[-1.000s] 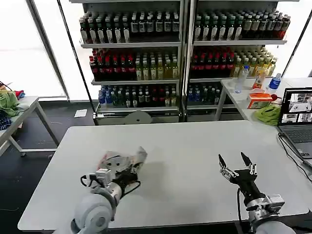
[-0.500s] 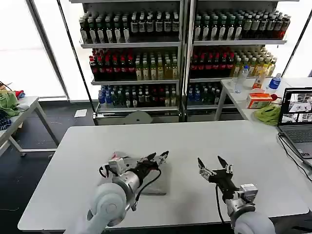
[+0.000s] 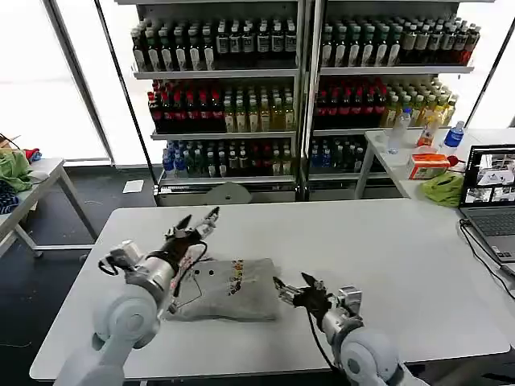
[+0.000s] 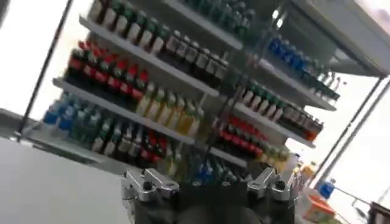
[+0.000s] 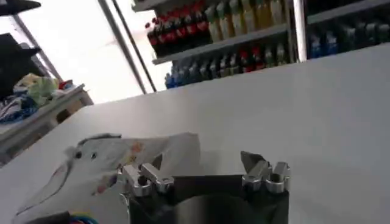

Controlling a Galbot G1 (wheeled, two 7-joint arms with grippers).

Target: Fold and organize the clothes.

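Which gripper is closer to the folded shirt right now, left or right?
The right gripper: open, low, just off the grey shirt's edge. The left gripper is raised above the shirt's far side.

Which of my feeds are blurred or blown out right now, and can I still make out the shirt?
Head view: the windows at left are blown out white, but the folded grey shirt on the table is readable, with a soft shadow under its front edge. Left wrist view: tilted and motion-smeared, the shelves of bottles streaked. Right wrist view: soft, window glare behind, shirt still recognisable.
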